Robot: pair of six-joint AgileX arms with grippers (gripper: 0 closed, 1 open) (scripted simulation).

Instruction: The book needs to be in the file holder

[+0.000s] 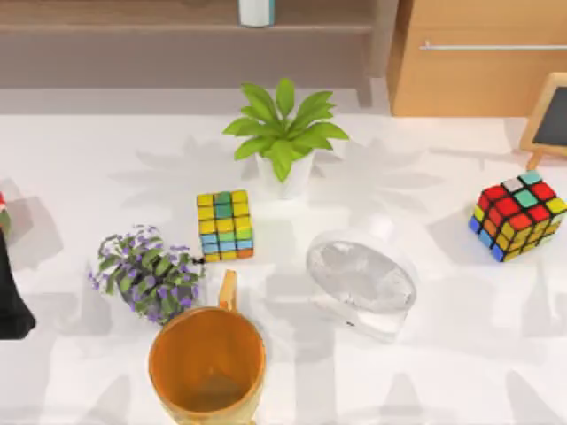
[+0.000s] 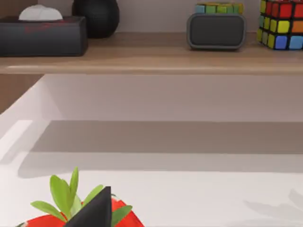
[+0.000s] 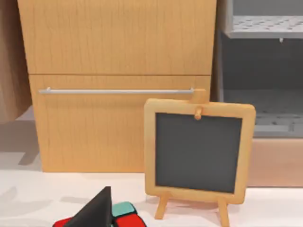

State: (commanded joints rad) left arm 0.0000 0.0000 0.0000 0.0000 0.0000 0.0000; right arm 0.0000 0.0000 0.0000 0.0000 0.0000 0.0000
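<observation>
The book and the file holder are out of view. My left arm is a black shape at the table's left edge (image 1: 11, 305). A dark part of my left gripper (image 2: 94, 210) hangs just above a red fruit-like object with green leaves (image 2: 61, 196). My right gripper (image 3: 94, 210) is a dark wedge over a multicoloured cube (image 3: 124, 213), in front of a small wooden blackboard (image 3: 198, 151).
On the white table are a green potted plant (image 1: 283, 133), a pastel cube (image 1: 224, 226), a purple-flowered plant (image 1: 146, 273), an orange mug (image 1: 206, 361), a clear glassy object (image 1: 361, 276), a bright cube (image 1: 518, 214) and a blackboard (image 1: 551, 124). A wooden cabinet (image 1: 478, 53) stands behind.
</observation>
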